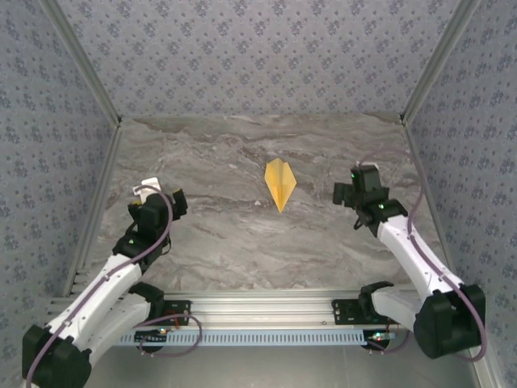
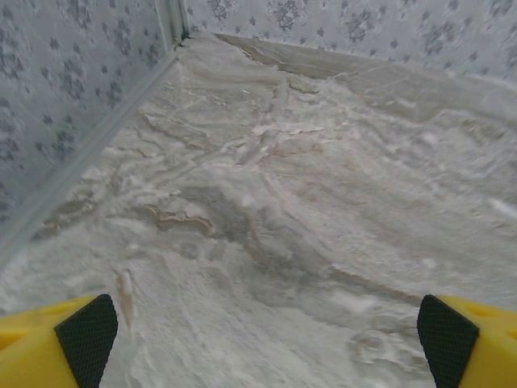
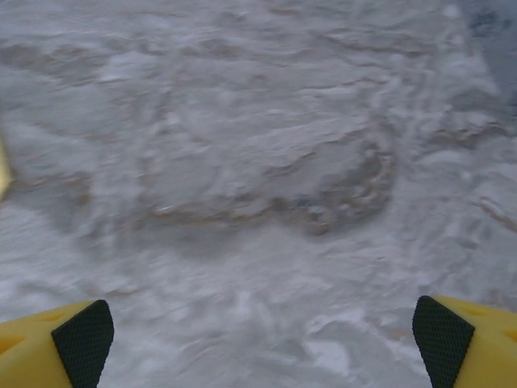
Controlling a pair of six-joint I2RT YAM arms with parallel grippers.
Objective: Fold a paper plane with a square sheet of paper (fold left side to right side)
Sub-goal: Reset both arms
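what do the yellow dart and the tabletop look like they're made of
Paper plane: thin matte yellow-orange paper, judging by its crisp creases and flat lie. Tabletop: grey-white veined surface like marble, though it may be a printed laminate; finish looks dull, no clear reflections.

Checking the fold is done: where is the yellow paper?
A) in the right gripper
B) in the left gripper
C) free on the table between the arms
C: the paper plane lies on the table, apart from the open left gripper and open right gripper.
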